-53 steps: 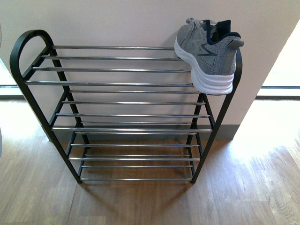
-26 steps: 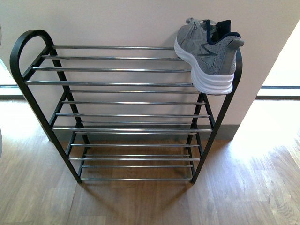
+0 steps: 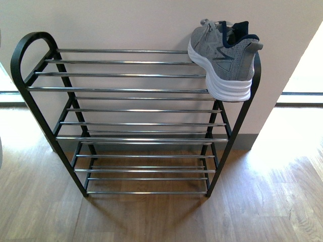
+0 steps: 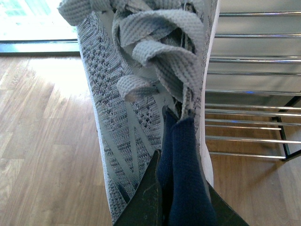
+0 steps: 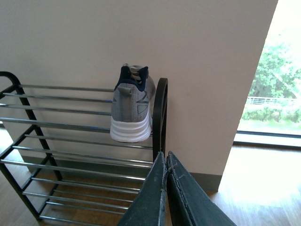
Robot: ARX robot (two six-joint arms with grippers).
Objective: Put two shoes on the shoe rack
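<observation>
Pale beige wall stood at the back, w/ light wood plank floor below. Against the wall sat the open shoe rack, black metal frame w/ tiers of thin chrome bars, also visible in right wrist view and left wrist view. One grey knit lace-up sneaker w/ white sole and navy lining lay on the top tier at the rack's right end, just beside the frame loop, toe twd the wall, heel sticking out past the front bar. A second grey knit sneaker was in the left gripper, dark fingers clamped on its navy lining, laces facing the cam, rack bars beside it and floor behind. Right gripper was closed on nothing, fingers pressed together, in front of the rack's right end, approx below the shelved sneaker
</observation>
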